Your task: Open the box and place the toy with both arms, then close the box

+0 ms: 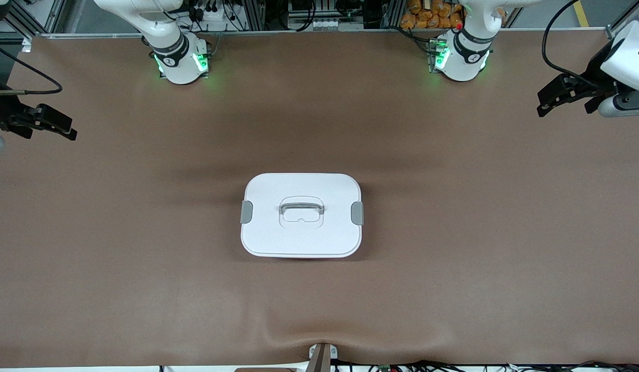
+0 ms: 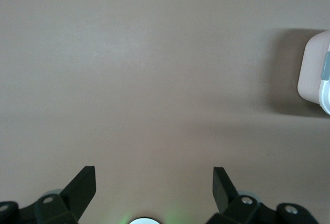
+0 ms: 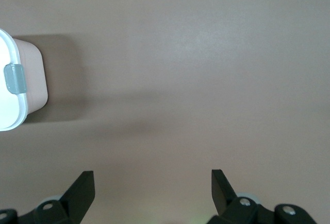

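Box (image 1: 301, 215) at the middle of the table (image 1: 453, 258), lid (image 1: 298, 188) seated, and we note both grey clips (image 1: 357, 213) down at its two ends (the handle (image 1: 301, 208) lies flat in its recess). We see no toy in any view. We find the left gripper (image 2: 153, 183) waiting over the left arm's end of the table, fingers (image 2: 82, 185) spread wide and holding nothing. The right gripper (image 3: 152, 185) hangs over the right arm's end, likewise wide open and empty. Both stand well apart from the box.
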Robot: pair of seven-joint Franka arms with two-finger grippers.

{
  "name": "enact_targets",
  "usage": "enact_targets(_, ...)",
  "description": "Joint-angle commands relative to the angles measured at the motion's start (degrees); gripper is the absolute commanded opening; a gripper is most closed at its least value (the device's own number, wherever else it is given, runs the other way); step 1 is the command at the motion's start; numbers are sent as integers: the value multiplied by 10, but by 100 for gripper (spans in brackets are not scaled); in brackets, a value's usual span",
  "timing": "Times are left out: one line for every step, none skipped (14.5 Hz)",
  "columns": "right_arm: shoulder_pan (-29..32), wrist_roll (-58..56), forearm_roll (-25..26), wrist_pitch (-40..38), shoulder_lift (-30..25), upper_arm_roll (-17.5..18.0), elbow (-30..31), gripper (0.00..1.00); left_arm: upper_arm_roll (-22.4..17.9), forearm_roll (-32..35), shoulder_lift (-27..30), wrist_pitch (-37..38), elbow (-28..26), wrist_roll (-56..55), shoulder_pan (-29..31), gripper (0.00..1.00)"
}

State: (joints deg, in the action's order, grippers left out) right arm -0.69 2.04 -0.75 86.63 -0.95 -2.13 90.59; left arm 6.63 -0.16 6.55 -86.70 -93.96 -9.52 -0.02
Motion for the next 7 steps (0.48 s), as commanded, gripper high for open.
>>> enact_targets(4, 10, 9, -8, 7, 5, -13, 100, -3, -7, -8, 4, 14, -3, 0, 100)
enact_targets(4, 10, 10, -8, 6, 5, -13, 100, -3, -7, -13, 4, 14, -2, 0, 100)
enact_targets(4, 10, 9, -8, 6, 5, -13, 100, -3, -7, -15, 4, 13, -2, 0, 100)
enact_targets(3, 10, 9, -8, 7, 5, -13, 100, -3, -7, -15, 4, 12, -2, 0, 100)
enact_targets(3, 10, 9, -8, 8, 6, -13, 100, -3, -7, -15, 4, 13, -2, 0, 100)
enact_targets(3, 10, 8, -8, 8, 6, -13, 100, -3, -7, -15, 4, 13, -2, 0, 100)
enact_targets(3, 10, 8, -8, 9, 5, -13, 100, -3, -6, -15, 4, 13, -2, 0, 100)
